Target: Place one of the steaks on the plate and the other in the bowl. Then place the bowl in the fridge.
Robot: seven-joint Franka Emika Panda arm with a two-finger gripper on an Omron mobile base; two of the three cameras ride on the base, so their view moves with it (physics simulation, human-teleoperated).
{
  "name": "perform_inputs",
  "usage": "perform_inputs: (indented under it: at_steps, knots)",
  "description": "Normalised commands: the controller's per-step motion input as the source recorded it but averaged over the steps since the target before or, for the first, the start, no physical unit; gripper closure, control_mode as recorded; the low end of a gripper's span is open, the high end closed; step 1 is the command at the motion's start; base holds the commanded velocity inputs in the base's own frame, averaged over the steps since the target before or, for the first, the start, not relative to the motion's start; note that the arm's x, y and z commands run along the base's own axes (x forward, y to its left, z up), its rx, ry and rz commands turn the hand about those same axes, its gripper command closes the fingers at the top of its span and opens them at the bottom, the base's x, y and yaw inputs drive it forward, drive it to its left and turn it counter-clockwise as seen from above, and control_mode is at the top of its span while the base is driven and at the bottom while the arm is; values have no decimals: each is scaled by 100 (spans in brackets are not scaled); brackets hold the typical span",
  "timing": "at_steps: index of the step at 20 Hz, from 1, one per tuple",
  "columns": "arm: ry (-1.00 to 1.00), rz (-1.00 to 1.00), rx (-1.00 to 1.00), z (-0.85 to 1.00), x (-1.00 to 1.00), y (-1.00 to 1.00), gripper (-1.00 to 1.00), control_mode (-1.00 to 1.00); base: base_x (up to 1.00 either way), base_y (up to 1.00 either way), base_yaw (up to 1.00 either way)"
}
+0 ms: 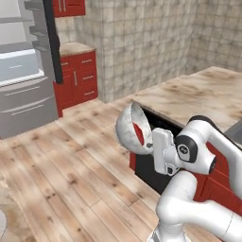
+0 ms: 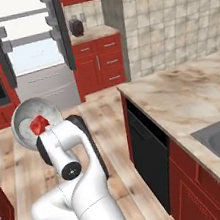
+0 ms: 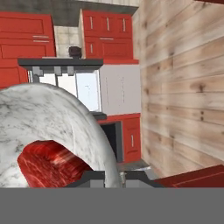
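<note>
We hold the bowl (image 1: 133, 128) by its rim in our clenched hand (image 1: 158, 146), tipped on its side with a steak (image 1: 138, 133) inside, and the open fridge (image 1: 23, 80) lies well ahead of the hand, across the wooden floor (image 1: 61, 170).

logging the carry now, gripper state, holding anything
gripper: shut on the rim of the bowl, held tipped on its side in the air, with a steak inside.
</note>
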Motion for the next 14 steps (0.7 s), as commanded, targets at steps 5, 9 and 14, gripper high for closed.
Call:
perform_inputs:
  at_steps: [5, 9, 14]
  knots:
    - [0, 0, 0, 0, 0, 0, 100, 100, 85, 46, -5]
    - [0, 0, 0, 0, 0, 0, 100, 100, 82, 54, -6]
    - [0, 0, 0, 0, 0, 0, 100, 100, 80, 61, -10]
